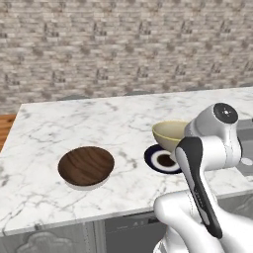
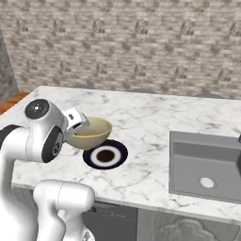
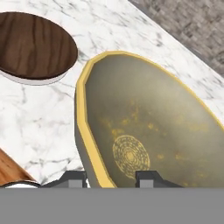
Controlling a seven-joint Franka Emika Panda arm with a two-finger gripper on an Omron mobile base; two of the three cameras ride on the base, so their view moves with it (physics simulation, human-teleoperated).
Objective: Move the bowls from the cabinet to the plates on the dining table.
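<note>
Here the gripper (image 3: 111,178) pinches the pale yellow-olive bowl (image 2: 89,132) by its rim, carrying it above the navy plate (image 2: 105,154) for set-down; the wooden plate rests at nine o'clock.

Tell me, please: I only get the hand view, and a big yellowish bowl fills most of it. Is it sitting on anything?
Observer: No. The pale yellow bowl looks raised off the marble table.
Visitor: So what is under it?
Observer: A dark navy plate with nothing on it, partly beneath the bowl.
Visitor: Anything else nearby?
Observer: A grey sink is set into the top, to the right of the plate.
</note>
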